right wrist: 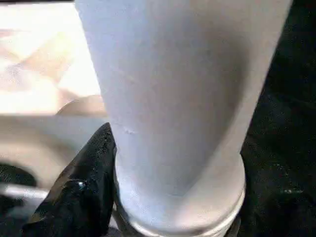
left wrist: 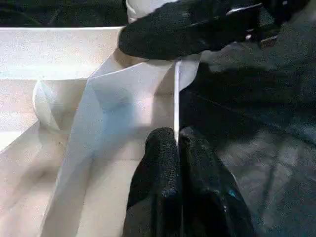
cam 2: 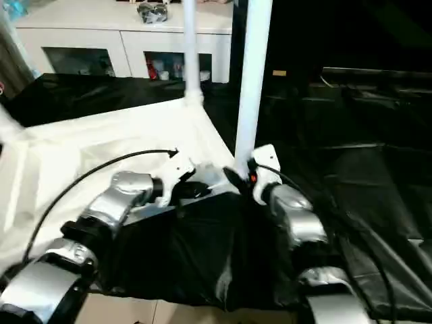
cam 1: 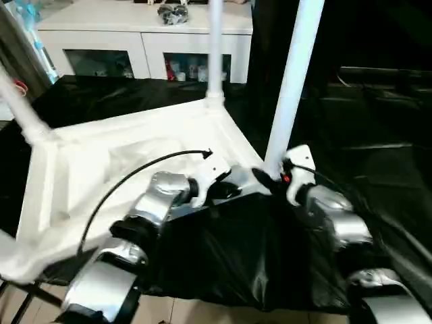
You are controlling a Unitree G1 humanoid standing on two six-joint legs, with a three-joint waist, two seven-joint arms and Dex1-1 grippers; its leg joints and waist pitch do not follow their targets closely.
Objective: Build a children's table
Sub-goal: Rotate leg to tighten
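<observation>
The children's table lies upside down on black cloth, its white top showing the ribbed underside. A long white leg stands upright in the near right corner socket. My right gripper is closed around this leg's base, one black finger pressed against its side. My left gripper is shut on the thin rim of the top, just beside that corner. Another leg stands in the far corner. A third leg leans out at the left.
A white cabinet with glass-fronted compartments stands behind the work, with a small grey object on top. Black cloth covers the surface to the right. Pale floor shows at the near edge.
</observation>
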